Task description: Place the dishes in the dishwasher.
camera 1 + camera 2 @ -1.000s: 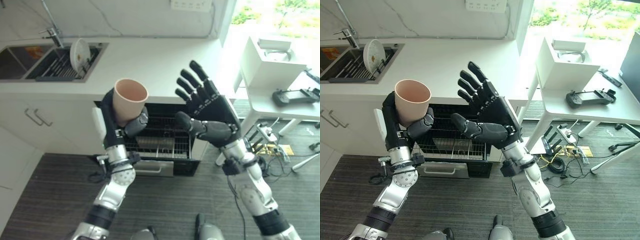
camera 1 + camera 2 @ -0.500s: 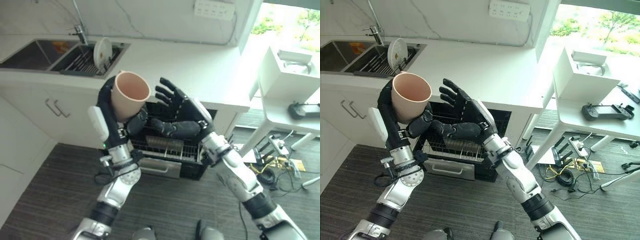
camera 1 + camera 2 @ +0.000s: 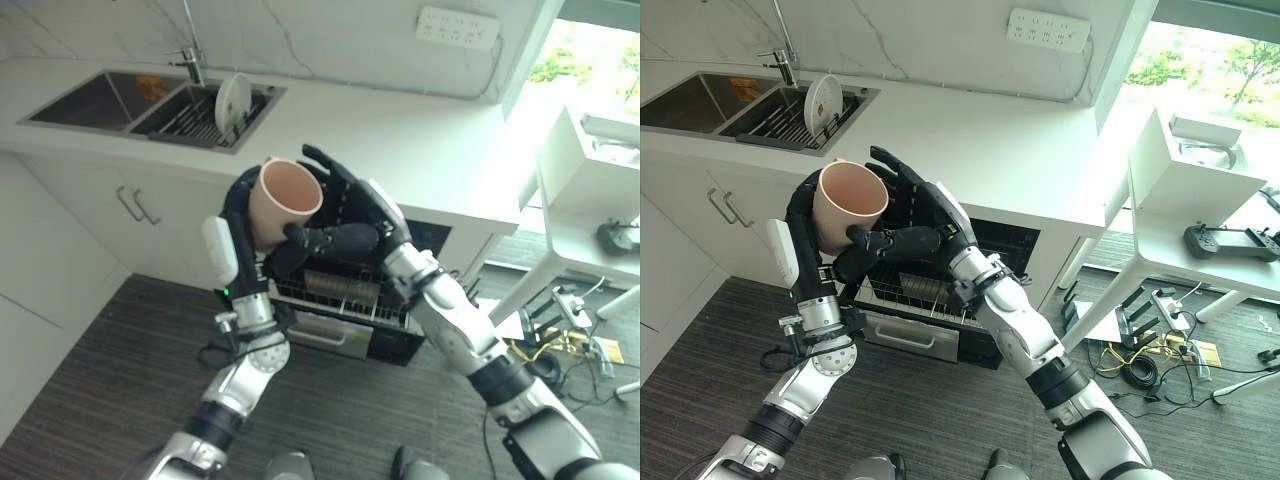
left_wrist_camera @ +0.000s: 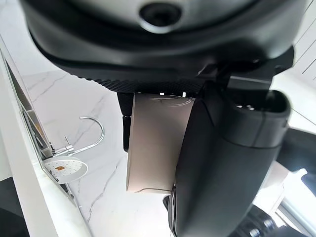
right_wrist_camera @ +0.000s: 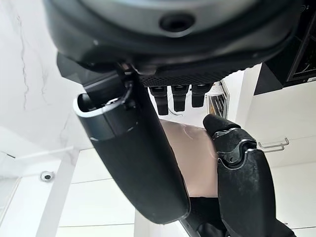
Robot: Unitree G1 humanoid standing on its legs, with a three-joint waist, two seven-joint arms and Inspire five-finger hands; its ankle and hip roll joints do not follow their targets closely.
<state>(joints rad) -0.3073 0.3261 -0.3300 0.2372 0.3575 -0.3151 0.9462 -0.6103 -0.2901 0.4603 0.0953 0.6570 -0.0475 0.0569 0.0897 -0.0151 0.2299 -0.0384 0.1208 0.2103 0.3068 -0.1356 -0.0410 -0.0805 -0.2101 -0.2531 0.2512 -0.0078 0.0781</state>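
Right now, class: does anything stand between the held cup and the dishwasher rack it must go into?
The right hand is at the right side of the cup, which the left hand holds, so it lies between the cup and the open dishwasher rack. Nothing else visible intervenes.

This is a kitchen. A white counter (image 3: pixel 970 120) holds a sink (image 3: pixel 700 100) with a tap (image 3: pixel 783 50) at its far left corner. An open dishwasher (image 3: pixel 940 290) sits under its front edge.
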